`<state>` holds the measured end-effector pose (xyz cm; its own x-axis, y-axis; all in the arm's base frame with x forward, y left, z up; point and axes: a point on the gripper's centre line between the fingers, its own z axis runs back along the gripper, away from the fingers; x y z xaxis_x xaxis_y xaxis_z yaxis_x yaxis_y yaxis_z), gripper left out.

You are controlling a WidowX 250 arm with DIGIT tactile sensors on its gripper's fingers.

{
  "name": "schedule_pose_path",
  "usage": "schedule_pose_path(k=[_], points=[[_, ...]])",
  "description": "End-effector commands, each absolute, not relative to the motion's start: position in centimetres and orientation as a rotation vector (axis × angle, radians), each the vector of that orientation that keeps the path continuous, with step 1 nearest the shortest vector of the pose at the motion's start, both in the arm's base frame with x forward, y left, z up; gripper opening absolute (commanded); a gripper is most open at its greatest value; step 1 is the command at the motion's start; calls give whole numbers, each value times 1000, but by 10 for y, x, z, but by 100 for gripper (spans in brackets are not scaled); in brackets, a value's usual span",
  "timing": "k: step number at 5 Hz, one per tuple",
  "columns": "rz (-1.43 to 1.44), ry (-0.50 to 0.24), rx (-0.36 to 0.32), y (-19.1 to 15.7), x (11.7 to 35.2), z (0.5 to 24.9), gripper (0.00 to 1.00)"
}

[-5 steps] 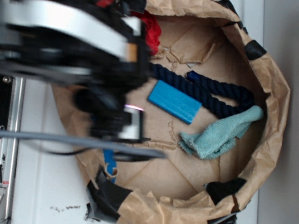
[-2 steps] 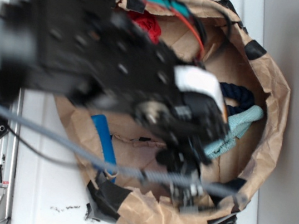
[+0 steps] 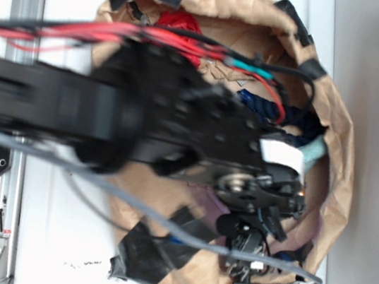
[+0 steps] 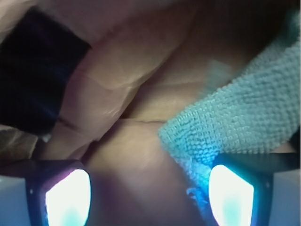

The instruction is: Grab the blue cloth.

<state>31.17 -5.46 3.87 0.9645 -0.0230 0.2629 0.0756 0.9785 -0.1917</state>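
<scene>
In the wrist view, the blue cloth (image 4: pixel 244 117) runs diagonally — lower-left to upper-right — between the hand's (image 4: pixel 149 195) spread fingers.

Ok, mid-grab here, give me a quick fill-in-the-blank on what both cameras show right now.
1. In the wrist view, the blue cloth lies against the ____ fingertip of the gripper.
2. The gripper's jaws are ____.
3. The cloth rests on brown ____.
4. In the exterior view, the arm reaches into the taped ____.

Missing words: right; open; paper; bag
</scene>
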Motion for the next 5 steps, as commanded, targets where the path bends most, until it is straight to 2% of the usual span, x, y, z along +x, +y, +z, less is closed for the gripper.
schedule_pose_path(k=[1, 2, 4, 5], points=[[-162, -384, -121, -41, 331, 62, 100], [-216, -444, -42, -26, 333, 75, 100], [-220, -495, -47, -12, 306, 111, 100], [-226, -490, -66, -13, 298, 109, 100]])
